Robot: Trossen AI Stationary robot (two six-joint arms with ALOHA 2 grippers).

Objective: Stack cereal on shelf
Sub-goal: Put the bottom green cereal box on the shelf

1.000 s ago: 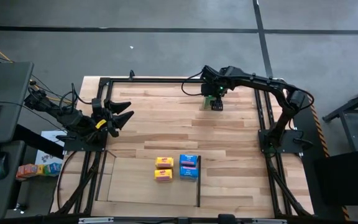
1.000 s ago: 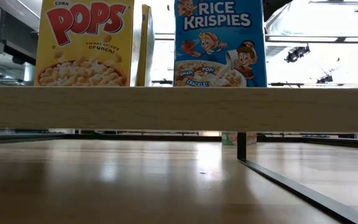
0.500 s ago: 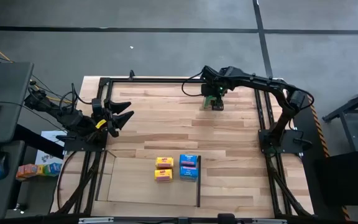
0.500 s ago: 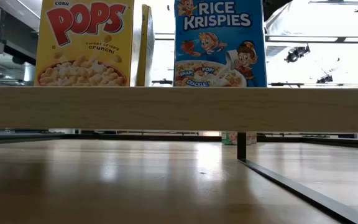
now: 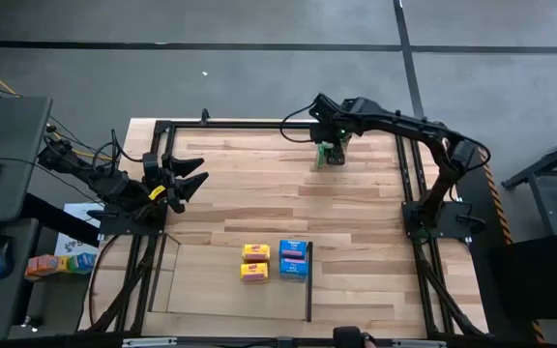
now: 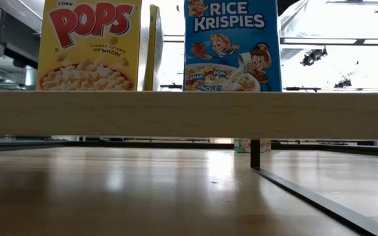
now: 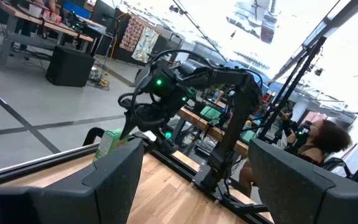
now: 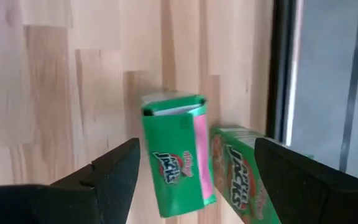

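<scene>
Two green cereal boxes [image 8: 176,155] [image 8: 244,180] stand side by side on the far part of the table, close to the black frame rail [image 8: 283,68]. In the high view they are a green patch [image 5: 328,153]. My right gripper [image 8: 197,186] hovers above them, open and pointing down, touching neither. Two yellow-orange boxes [image 5: 253,262] and two blue boxes [image 5: 294,259] stand on the pale shelf [image 5: 201,290]. In the low view they appear as a Corn Pops box [image 6: 89,46] and a Rice Krispies box [image 6: 231,46]. My left gripper [image 5: 190,175] waits open at the table's left side.
A black metal frame [image 5: 259,124] runs around the table edges. The shelf's thin black bar [image 5: 309,285] lies at the right of the blue boxes. Bare wood [image 5: 259,198] stretches between the green boxes and the shelf. A person [image 7: 319,146] sits beyond the table.
My right gripper has moved a little toward the table's far edge, staying over the green boxes. The boxes on the shelf and my left arm have kept still.
</scene>
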